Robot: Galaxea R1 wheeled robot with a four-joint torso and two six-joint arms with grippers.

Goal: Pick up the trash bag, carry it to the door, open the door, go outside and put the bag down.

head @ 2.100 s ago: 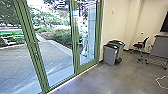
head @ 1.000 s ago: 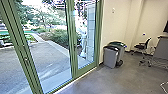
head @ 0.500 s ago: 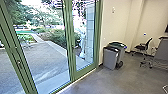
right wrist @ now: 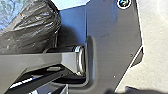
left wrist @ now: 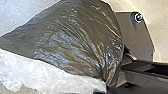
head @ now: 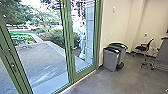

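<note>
The green-framed glass door (head: 67, 47) stands at the left and centre of the head view, its dark handle (head: 72, 47) on a middle upright and another metal fitting (head: 13, 65) farther left. Large in the left wrist view is the dark, shiny trash bag (left wrist: 72, 37), its folds drawn together at my left gripper (left wrist: 106, 86), which is shut on it. Whitish see-through plastic (left wrist: 47, 75) lies along the bag's side. Part of the dark bag (right wrist: 35, 27) also appears in the right wrist view, beside the robot's own plate and bar.
Two grey bins (head: 111, 58) stand against the wall right of the door. Farther right are a black office chair (head: 145, 47) and a grey desk (head: 162, 53). Outside lie a paved yard (head: 41, 60) and bushes (head: 58, 37). A pale upright shape (head: 82, 40) shows through the right pane.
The head camera has moved, and its picture has shifted: the door uprights stand farther left, and the bins appear slightly lower. Neither the door nor the bins have visibly moved themselves.
</note>
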